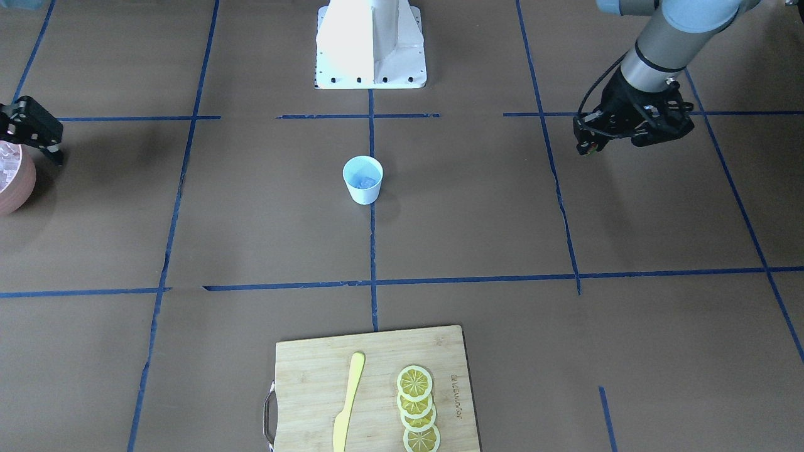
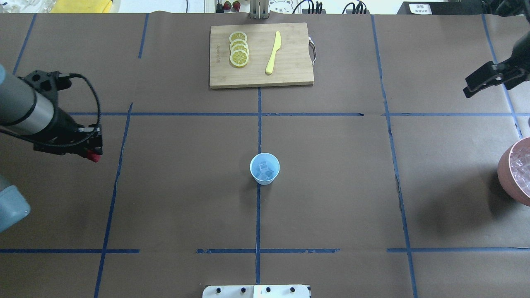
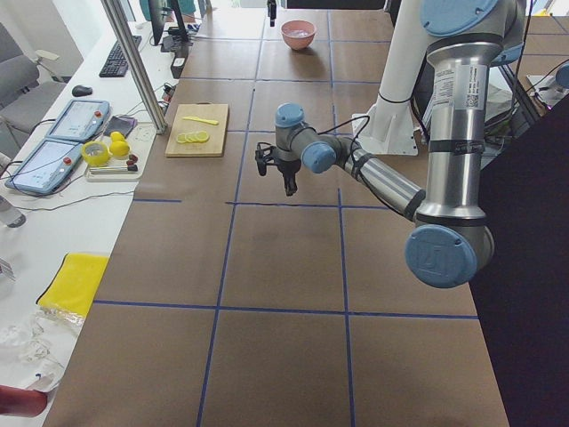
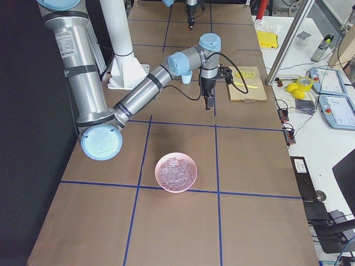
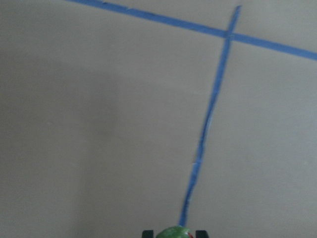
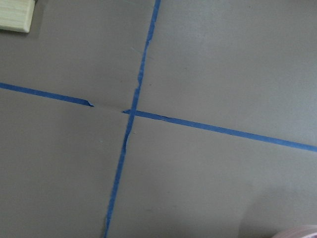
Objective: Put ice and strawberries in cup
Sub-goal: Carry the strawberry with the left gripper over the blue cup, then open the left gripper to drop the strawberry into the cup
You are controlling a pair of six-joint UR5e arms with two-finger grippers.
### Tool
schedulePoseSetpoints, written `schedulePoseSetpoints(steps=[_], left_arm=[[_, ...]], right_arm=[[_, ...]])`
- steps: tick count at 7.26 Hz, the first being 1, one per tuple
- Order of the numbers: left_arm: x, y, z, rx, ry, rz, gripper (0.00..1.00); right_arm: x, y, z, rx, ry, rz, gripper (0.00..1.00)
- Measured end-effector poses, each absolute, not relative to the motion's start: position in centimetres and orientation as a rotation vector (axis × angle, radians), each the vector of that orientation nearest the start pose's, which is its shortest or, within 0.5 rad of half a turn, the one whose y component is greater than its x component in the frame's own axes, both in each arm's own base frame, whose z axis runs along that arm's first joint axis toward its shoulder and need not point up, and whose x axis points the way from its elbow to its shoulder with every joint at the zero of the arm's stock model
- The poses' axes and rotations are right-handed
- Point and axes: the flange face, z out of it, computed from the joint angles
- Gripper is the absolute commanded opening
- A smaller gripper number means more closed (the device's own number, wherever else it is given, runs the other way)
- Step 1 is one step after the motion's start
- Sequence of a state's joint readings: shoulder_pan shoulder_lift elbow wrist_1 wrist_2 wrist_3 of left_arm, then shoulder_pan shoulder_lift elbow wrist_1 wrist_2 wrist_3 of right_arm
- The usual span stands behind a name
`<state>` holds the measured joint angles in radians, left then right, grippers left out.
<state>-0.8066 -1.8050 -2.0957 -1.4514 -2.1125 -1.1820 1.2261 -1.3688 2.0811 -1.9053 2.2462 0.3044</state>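
The white cup with a light-blue inside stands upright at the table's middle, also in the front view. Clear ice cubes lie inside it. My left gripper is far to the cup's left, above the table, shut on the small red strawberry. The strawberry's green top shows between the fingertips in the left wrist view and in the front view. My right gripper hangs at the far right, looks open and empty, near the pink bowl.
A pink bowl holding more ice cubes sits at the right edge. A wooden cutting board with lemon slices and a yellow knife lies at the far side. The robot's white base stands in front of the cup.
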Motion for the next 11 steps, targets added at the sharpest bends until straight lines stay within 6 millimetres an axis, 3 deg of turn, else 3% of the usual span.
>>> schedulePoseSetpoints(steps=[2,5,6,8,10,11], left_arm=[[36.7,-42.4,23.0,-0.098,0.817,-0.248,0.00],[48.2,-42.7,12.0,-0.104,0.845,-0.284,0.00],[51.1,-42.8,10.2,-0.096,0.839,-0.282,0.00],[55.3,-42.2,9.8,-0.077,0.845,-0.265,0.00],[57.5,-41.8,10.5,-0.082,0.853,-0.259,0.00],[58.0,-41.5,10.5,-0.085,0.857,-0.257,0.06]], right_arm=[[-4.5,-49.8,41.3,0.119,-0.753,-0.190,0.99],[3.1,-50.6,51.2,0.116,-0.787,-0.216,0.99],[4.7,-50.6,53.6,0.113,-0.790,-0.214,0.99],[6.3,-50.5,56.2,0.098,-0.791,-0.194,0.99],[6.7,-50.2,56.9,0.091,-0.791,-0.184,0.99],[6.9,-50.0,57.2,0.087,-0.791,-0.178,0.99]])
